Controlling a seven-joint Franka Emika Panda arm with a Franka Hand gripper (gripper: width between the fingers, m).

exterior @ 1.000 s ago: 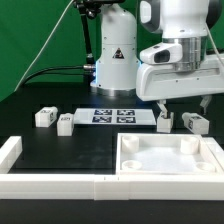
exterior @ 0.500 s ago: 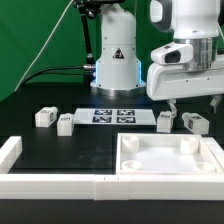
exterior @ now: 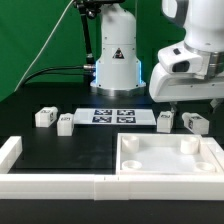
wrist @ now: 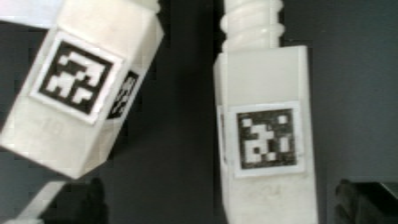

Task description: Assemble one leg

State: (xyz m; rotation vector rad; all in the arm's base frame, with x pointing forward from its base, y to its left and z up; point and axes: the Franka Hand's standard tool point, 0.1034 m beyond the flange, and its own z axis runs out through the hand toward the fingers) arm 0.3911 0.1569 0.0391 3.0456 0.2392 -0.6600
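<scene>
Black table (exterior: 60, 150) bears four legs (exterior: 165, 121), white panel (exterior: 160, 137).

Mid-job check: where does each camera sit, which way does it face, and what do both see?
Exterior view: off the arm, across the table, facing the robot base; shows the arm and gripper over two legs.
Wrist view: on the wrist, looking down close at two tagged legs; no arm clearly shows.
Shared: apparently those same two legs.

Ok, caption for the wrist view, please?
Two white legs on the black table: the tilted leg beside the straighter leg, tags up, not touching.
</scene>
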